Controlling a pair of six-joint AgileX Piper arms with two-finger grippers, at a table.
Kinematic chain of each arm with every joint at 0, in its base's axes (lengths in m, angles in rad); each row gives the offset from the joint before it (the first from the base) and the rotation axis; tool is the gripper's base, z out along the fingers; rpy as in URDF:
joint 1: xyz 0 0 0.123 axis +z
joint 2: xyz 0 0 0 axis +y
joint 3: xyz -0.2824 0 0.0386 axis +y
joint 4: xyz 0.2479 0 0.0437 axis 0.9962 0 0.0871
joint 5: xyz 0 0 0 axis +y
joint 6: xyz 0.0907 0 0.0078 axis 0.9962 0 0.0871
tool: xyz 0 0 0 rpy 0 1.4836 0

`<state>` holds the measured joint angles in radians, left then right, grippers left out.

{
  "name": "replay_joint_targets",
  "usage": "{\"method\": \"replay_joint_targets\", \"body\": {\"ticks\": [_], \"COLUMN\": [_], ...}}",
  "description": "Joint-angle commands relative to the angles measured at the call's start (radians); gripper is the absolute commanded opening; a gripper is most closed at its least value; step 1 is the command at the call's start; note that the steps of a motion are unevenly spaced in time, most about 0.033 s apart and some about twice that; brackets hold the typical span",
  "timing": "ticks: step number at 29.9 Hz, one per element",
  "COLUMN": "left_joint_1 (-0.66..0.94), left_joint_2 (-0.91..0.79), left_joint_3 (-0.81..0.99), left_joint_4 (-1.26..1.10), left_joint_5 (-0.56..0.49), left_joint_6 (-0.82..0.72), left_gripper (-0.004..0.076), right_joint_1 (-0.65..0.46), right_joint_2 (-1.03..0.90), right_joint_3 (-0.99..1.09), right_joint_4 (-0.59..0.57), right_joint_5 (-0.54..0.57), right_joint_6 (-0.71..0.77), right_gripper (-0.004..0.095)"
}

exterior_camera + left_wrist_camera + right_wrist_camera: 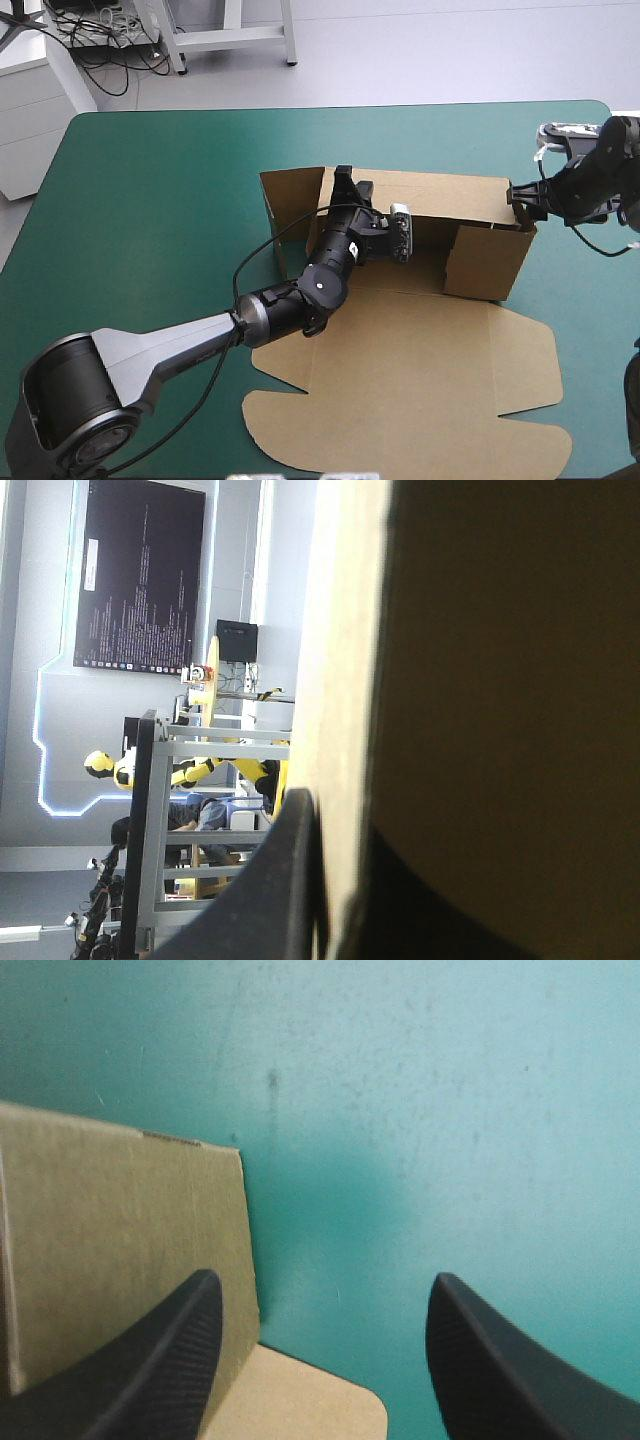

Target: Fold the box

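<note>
Brown board made up the box, which sat right of centre on the bench with its teal-green cover. From above, the job looked partway done. The far wall stood up, and a left wall and a right wall were raised too, though the right one looked loose rather than tucked. The big lid panel lay flat toward the near edge. I judged the tucking and the near side were left to do. The left arm lay across the box floor, reaching the far wall, so to my eye it would block anything raised on the near side. The right jaws hung at the box's far right corner.

Through the left wrist camera, board filled about the right half. One black finger pressed against the sheet's edge with a dark shape on its other side, so I took the left jaws as clamped on that wall.

Through the right wrist camera, the right jaws stood well apart, gripping nothing. One finger was over the box corner and the other over bare cover. A paler rounded tab lay flat between them.
</note>
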<state>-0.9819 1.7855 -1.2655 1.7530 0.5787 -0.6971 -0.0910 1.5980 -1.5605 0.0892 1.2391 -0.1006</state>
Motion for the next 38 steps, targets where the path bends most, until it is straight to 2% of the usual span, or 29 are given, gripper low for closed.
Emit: {"method": "replay_joint_targets", "body": {"ticks": [1,6,16,24,31,38], "left_joint_1": [0.003,0.003,0.003,0.003,0.003,0.003], "left_joint_2": [-0.042,-0.042,-0.042,-0.042,-0.042,-0.042], "left_joint_3": [-0.022,-0.022,-0.022,-0.022,-0.022,-0.022], "left_joint_4": [0.050,0.050,0.050,0.048,0.048,0.048], "left_joint_5": [0.039,0.039,0.039,0.039,0.040,0.040], "left_joint_6": [-0.025,-0.025,-0.025,-0.025,-0.025,-0.032], "left_gripper": [-0.0010,-0.0010,-0.0010,-0.0010,-0.0010,-0.0010], "right_joint_1": [-0.006,-0.006,-0.006,-0.006,-0.006,-0.006], "right_joint_2": [-0.081,-0.185,-0.312,-0.372,-0.386,-0.409], "right_joint_3": [0.045,0.179,0.392,0.532,0.544,0.538], "right_joint_4": [0.004,0.040,0.086,0.244,0.246,0.191], "right_joint_5": [-0.042,-0.199,-0.328,-0.471,-0.436,-0.390], "right_joint_6": [-0.031,-0.041,-0.152,-0.325,-0.357,-0.371], "right_gripper": [0.0552,0.0552,0.0552,0.0552,0.0552,0.0552]}}
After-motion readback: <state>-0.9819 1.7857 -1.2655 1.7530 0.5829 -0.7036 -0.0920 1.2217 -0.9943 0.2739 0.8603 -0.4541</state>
